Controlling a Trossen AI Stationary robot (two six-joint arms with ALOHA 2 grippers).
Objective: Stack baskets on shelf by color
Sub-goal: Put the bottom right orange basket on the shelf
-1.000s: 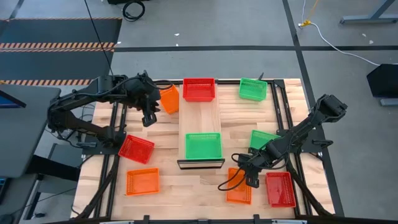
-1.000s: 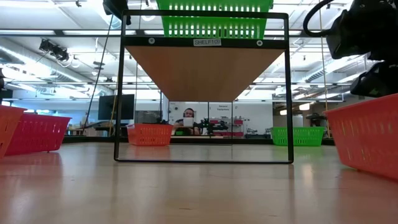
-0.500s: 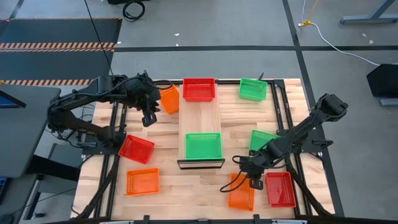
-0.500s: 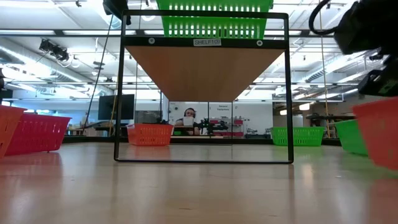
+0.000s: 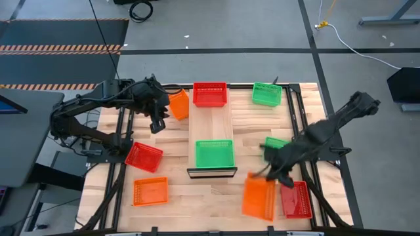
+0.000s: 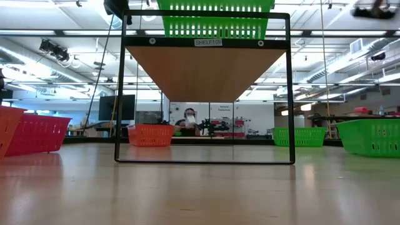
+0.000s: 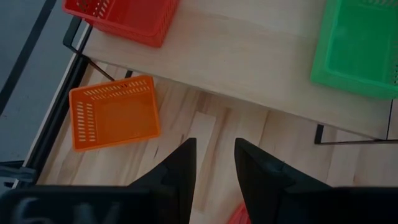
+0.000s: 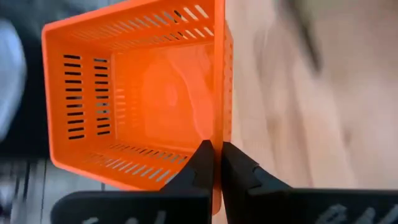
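My right gripper (image 8: 215, 163) is shut on an orange basket (image 5: 258, 197) and holds it in the air over the table's near right part. My left gripper (image 5: 157, 124) hangs open above the far left, next to another orange basket (image 5: 178, 103), touching nothing. On the shelf (image 5: 211, 121) a red basket (image 5: 210, 94) sits at the far end and a green basket (image 5: 214, 153) at the near end. Another green basket (image 5: 278, 145) lies partly under my right arm. My right gripper pinches the top edge of one side wall (image 8: 219, 134) of the orange basket, one finger inside the basket and one outside. The fingers slant down from the table's right side. The basket is lifted clear of the table and hangs tilted below them.
On the table stand a red basket (image 5: 295, 199) at the near right, a green basket (image 5: 267, 93) at the far right, a red basket (image 5: 144, 157) and an orange basket (image 5: 150, 191) at the near left. The shelf's dark frame (image 6: 204, 87) rises mid-table.
My right gripper has shut on the orange basket's wall, then risen almost straight up. The basket has come off the table and now hangs tilted in the air. In the low view it has risen out of the picture.
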